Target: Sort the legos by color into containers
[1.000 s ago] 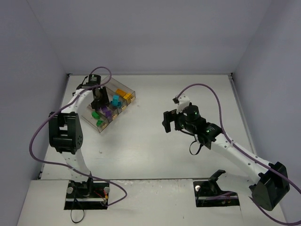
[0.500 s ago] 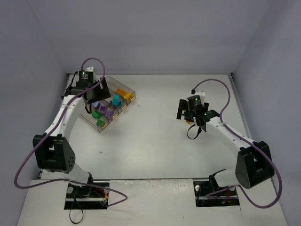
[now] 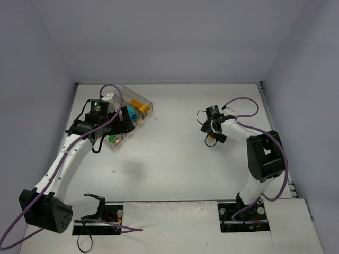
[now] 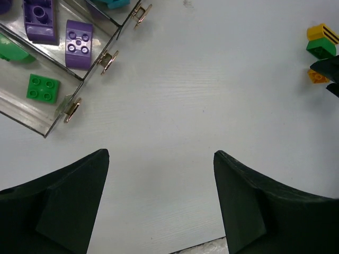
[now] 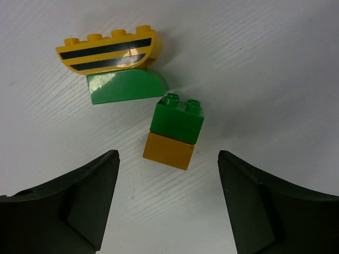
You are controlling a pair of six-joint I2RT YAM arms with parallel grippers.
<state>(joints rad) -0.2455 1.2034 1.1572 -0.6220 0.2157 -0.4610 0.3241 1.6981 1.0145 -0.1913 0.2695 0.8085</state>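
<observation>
Right of the counter's middle, your right gripper (image 5: 167,154), jaws apart, hovers over the green lego (image 5: 177,119) joined to an orange lego (image 5: 168,152). Centre, descend squarely, pinch the flat sides. At the far-left corner the containers (image 4: 32,111) wait beside your left gripper (image 4: 161,159), jaws likewise apart.

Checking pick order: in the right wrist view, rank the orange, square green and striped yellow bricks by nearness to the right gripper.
1. Orange brick, between the open right gripper's fingertips.
2. Square green brick, just beyond, touching it.
3. Striped yellow brick, farthest, upper left.
</observation>
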